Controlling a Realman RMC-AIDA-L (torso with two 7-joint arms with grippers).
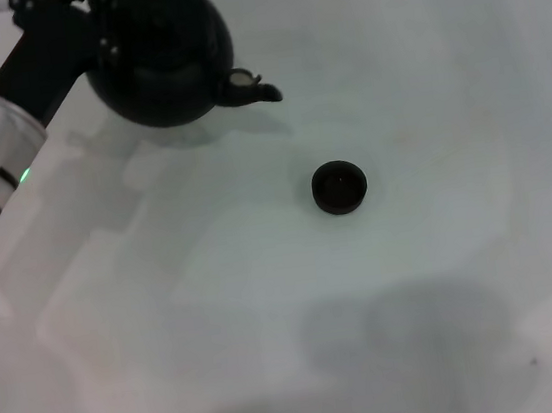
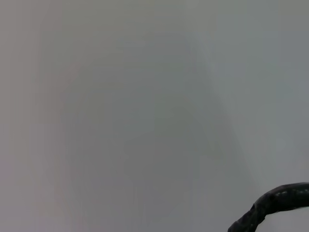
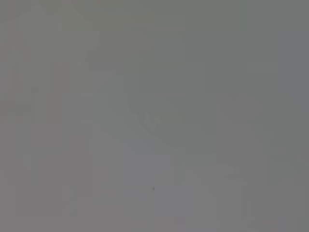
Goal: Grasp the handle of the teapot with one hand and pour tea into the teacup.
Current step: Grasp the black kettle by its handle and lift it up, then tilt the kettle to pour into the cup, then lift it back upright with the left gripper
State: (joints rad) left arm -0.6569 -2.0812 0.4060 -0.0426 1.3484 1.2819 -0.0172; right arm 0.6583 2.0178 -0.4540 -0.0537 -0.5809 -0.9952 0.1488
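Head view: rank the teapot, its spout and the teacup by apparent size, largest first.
1. teapot, largest by far, though cut off by the frame's top edge.
2. teacup.
3. spout, close to the teacup in extent but slimmer.

white table [image 1: 422, 330], teacup [image 1: 339, 188] on it

even, bright, diffuse light washes the head view. the table [image 1: 420, 68] glares pale. soft grey shadows pool toward 6 o'clock and 9 o'clock; the teapot [image 1: 162, 54] casts a faint one toward 5 o'clock. both wrist views are dim, flat grey and featureless; the handle [image 2: 275, 205] looks fairly sharp.
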